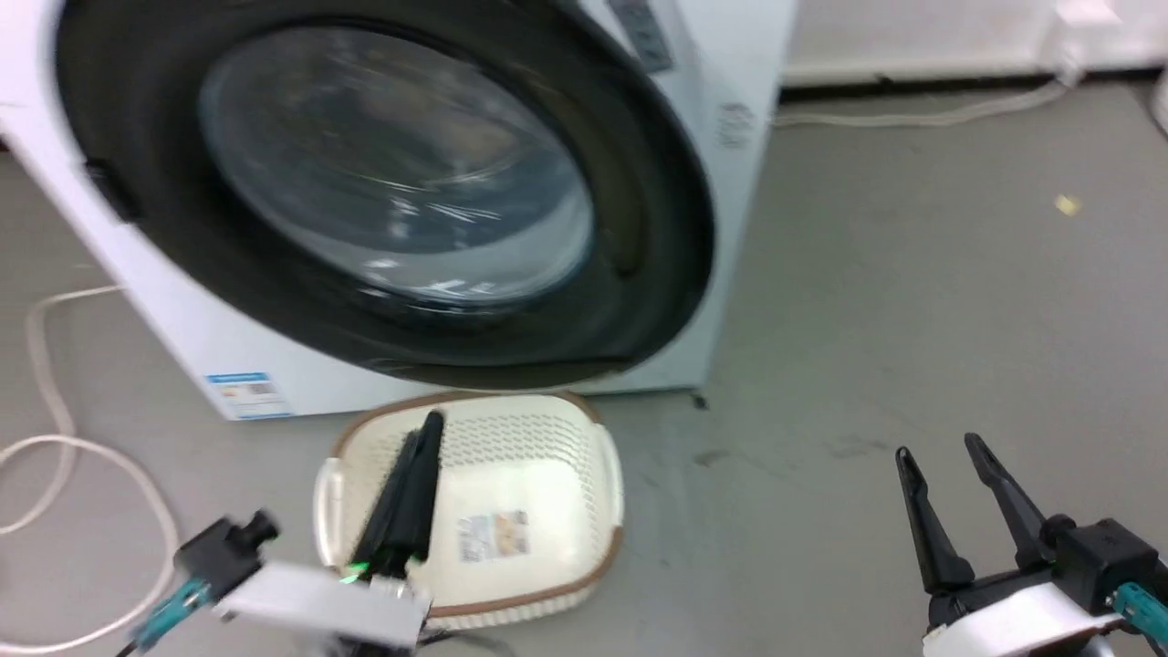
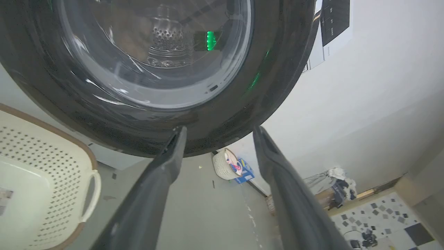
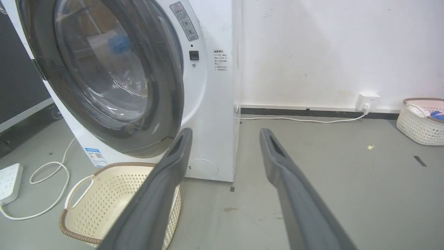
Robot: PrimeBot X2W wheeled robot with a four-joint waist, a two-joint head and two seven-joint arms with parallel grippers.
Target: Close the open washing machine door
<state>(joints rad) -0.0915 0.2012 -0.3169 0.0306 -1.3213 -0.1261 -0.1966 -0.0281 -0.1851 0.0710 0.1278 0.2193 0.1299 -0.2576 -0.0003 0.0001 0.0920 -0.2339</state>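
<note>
The washing machine (image 1: 741,109) is a white box with its washing machine door (image 1: 392,182) a big black-rimmed round window. In the right wrist view the door (image 3: 104,69) stands a little off the white front (image 3: 215,86), its right edge not flush. My left gripper (image 1: 429,424) hovers over the basket just below the door's lower rim, seen edge-on. The left wrist view shows it (image 2: 218,133) open, tips close under the door rim (image 2: 156,52), holding nothing. My right gripper (image 1: 938,447) is open and empty over bare floor at the lower right, well clear of the machine; its fingers (image 3: 277,163) point past the machine's corner.
A cream perforated basket (image 1: 474,403) sits on the floor right under the door. A white cable (image 1: 46,365) loops on the floor at the left, with a power strip (image 3: 8,177) beyond. Another basket (image 3: 419,121) stands by the wall; grey floor lies open to the right.
</note>
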